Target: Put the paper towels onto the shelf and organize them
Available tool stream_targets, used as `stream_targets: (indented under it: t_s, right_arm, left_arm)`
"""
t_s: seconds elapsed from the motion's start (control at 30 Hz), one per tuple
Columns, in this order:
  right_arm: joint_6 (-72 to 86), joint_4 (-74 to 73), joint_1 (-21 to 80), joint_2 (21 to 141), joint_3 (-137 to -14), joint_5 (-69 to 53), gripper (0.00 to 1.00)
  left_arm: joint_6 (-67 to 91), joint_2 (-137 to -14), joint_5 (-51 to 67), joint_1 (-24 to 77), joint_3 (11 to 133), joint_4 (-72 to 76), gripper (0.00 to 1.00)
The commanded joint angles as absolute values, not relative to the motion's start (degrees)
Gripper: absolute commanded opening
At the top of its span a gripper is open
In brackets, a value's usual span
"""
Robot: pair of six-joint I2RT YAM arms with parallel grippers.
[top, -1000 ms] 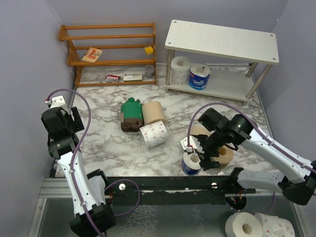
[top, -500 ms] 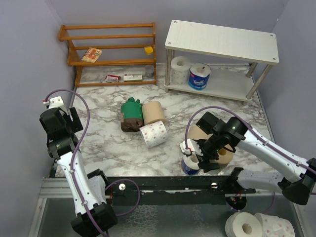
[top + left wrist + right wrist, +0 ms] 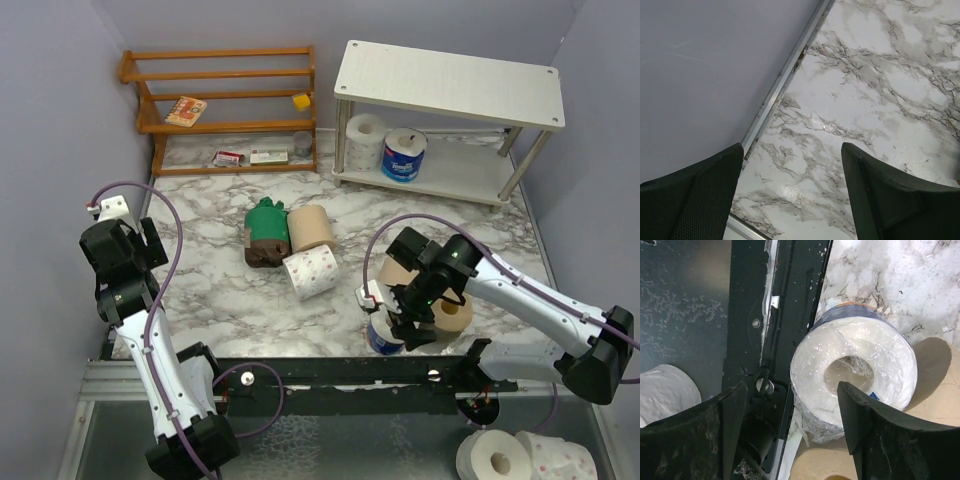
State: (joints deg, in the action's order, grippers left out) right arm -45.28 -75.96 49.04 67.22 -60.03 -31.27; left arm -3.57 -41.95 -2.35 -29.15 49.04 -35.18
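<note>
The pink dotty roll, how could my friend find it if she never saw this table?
Look at the middle of the marble table, where a few paper towels huddle together. The pink-dotted roll lies at the huddle's near right corner, just in front of the tan roll. It alone is white with pink spots; beside it are the tan roll and the green pack.

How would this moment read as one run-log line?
right fingers open above blue-wrapped roll | left fingers open, empty | shelf holds two rolls

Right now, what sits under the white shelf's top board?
A white roll and a blue-wrapped roll stand side by side on the lower board; the top board hides farther back.
</note>
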Motion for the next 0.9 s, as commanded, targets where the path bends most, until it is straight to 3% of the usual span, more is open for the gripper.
stream_targets:
  t_s: [0.0,0.87]
  right_arm:
    - [-44.7,-74.8,49.4,68.7,-59.3,-33.8,0.74]
    - [-41.2,-66.6,50.9,70.2,-54.7,-29.6,0.76]
  left_arm:
    - [-3.9,-41.1,-1.4,-29.5,48.7,-34.2,0.82]
    - [-4.0,-41.0,-1.2,-29.4,48.6,-34.1,0.82]
